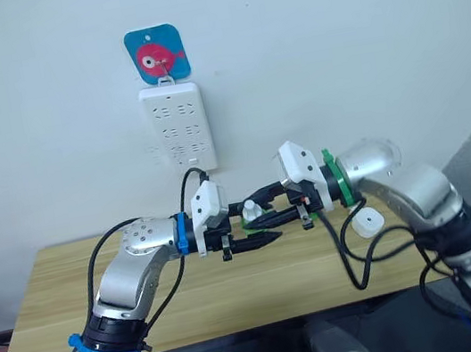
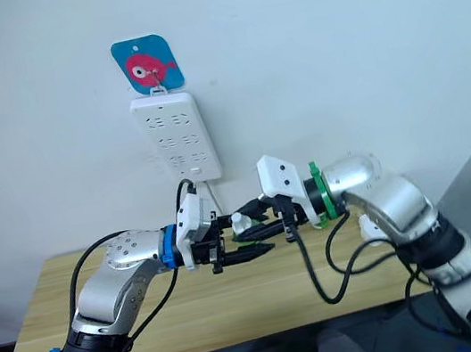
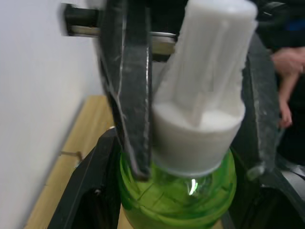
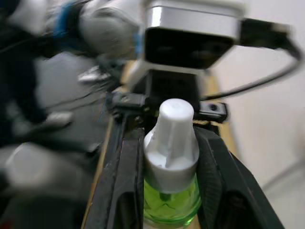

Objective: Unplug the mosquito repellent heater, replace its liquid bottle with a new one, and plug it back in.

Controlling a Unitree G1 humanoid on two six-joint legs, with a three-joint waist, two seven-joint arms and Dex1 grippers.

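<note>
The 2 pincers met tip to tip over the wooden table [image 1: 83,292], in front of the wall. The right pincer [image 1: 264,209] was clenched on the liquid bottle [image 4: 170,157]: its 2 black fingers [image 4: 125,181] pressed the bottle from both sides, at the white ribbed cap and the top of the green glass body. The bottle stood upright between them, cap up. The left pincer [image 1: 269,238] came from the opposite side and sat a little lower than the right one. Its own fingers [image 3: 86,191] were 1 on each side of the green body, and it was not possible to tell if they touched the glass. The mosquito repellent heater [image 1: 366,225], a small white rounded piece, lay on the table behind the right pincer, under its wrist and well apart from the bottle. Above both pincers, on the wall, hung the white power strip [image 1: 178,127], and above that a blue card with a pink fish [image 1: 157,55]
</note>
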